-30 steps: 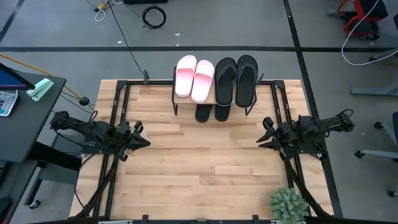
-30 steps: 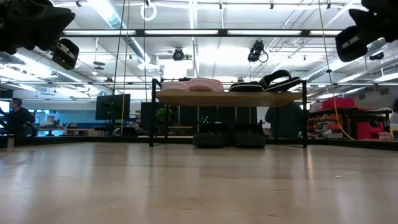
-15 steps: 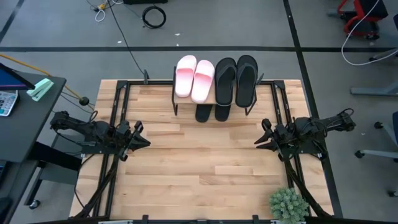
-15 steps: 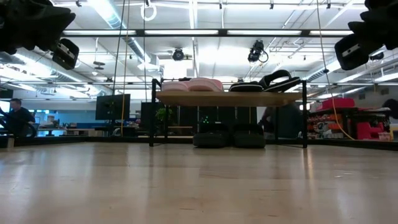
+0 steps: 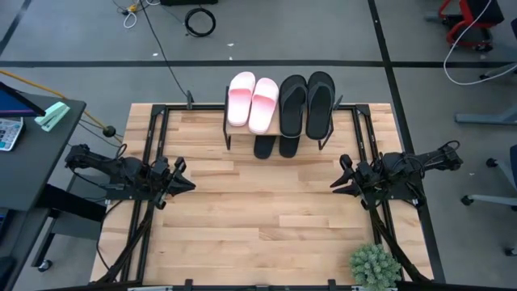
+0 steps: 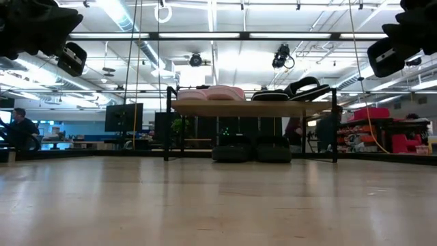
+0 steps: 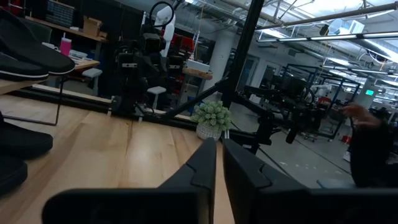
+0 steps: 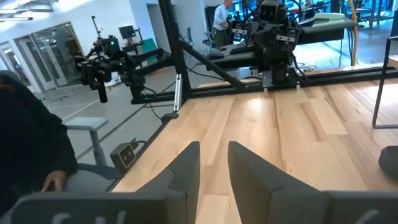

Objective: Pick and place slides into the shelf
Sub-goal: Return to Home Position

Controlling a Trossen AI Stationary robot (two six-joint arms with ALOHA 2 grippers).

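Observation:
The shelf stands at the middle of the table's far edge. On its top board lie two pink-and-white slides and two black slides, soles down. Two more black slides lie under the top board, seen in the low view as dark shapes. My left gripper hovers at the table's left side, pointing toward the middle, fingers shut on nothing. My right gripper hovers at the right side, facing it, slightly open with nothing between its fingers.
A small potted plant stands at the table's near right corner. Black frame rails run along the left and right sides. Bare wood lies between the arms. People move in the room beyond.
My right gripper has tipped a little downward in place. The left arm and the slides have not moved.

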